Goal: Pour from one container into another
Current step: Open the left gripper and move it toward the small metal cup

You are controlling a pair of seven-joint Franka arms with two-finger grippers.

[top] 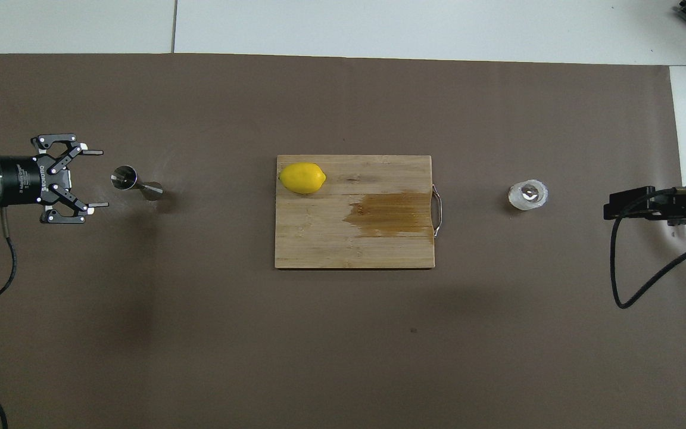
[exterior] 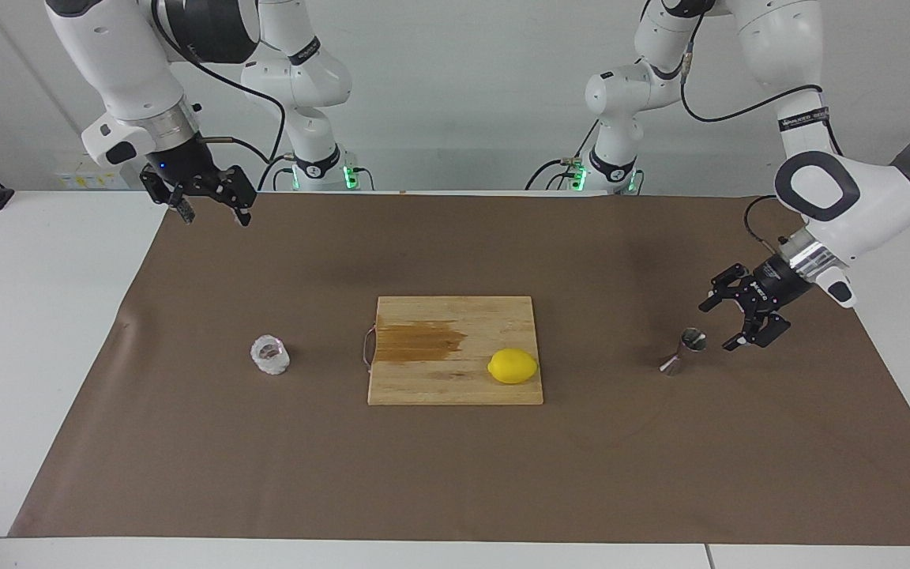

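The left pincer (exterior: 717, 322) stands wide and empty just beside the steel jigger (exterior: 682, 351) at the left arm's end of the desk (exterior: 44, 332). The right pincer (exterior: 214, 212) waits wide over the mat's edge, well apart from the glass cup (exterior: 270, 355).

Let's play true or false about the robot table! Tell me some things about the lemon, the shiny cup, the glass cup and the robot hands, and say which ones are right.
1. The lemon lies on the wooden cutting board. True.
2. The left gripper holds the steel jigger. False: it is open, close beside the jigger, which stands on the brown mat.
3. The glass cup stands on the board. False: it stands on the mat beside the board, toward the right arm's end.
4. The right gripper is open and holds nothing. True.
5. The board has a dark stain. True.
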